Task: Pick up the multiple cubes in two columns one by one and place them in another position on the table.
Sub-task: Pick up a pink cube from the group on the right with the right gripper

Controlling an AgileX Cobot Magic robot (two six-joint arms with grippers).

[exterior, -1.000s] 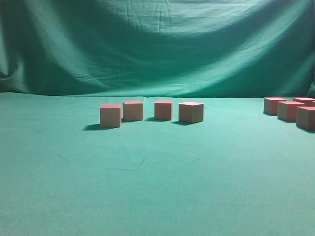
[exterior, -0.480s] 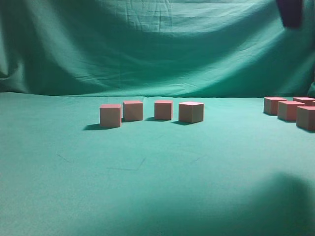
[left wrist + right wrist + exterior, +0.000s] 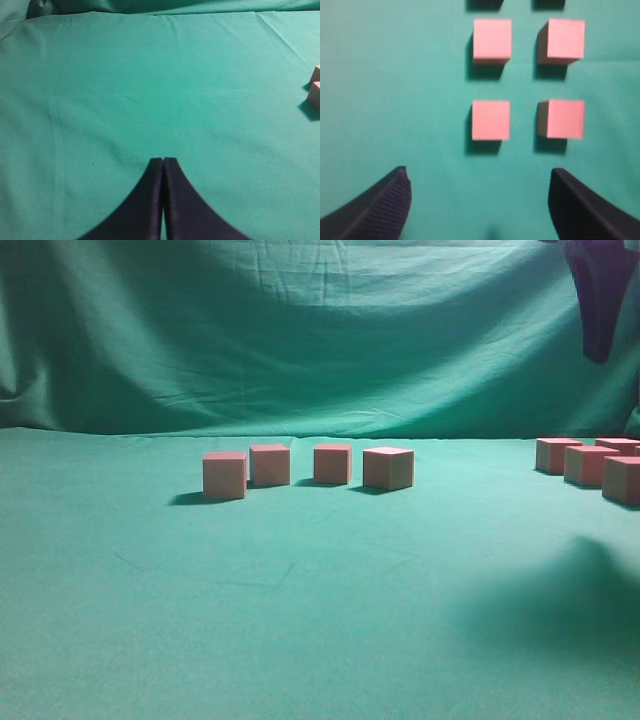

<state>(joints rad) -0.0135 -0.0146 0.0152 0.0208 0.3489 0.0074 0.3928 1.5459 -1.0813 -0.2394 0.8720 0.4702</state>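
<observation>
Pink-topped cubes lie in two columns below my right gripper: a near left cube, a near right cube, a far left cube and a far right cube. The right gripper is open and empty, hanging above the cloth short of the near pair. In the exterior view it hangs at the top right, above the right-hand cube cluster. My left gripper is shut and empty over bare cloth. It does not show in the exterior view.
Several more cubes stand in a row mid-table. Two cubes peek in at the left wrist view's right edge. Green cloth covers the table and backdrop. A dark shadow lies on the cloth at front right.
My right gripper has come down into the exterior view at the top right. Its shadow has appeared on the cloth at front right. The cubes have not moved.
</observation>
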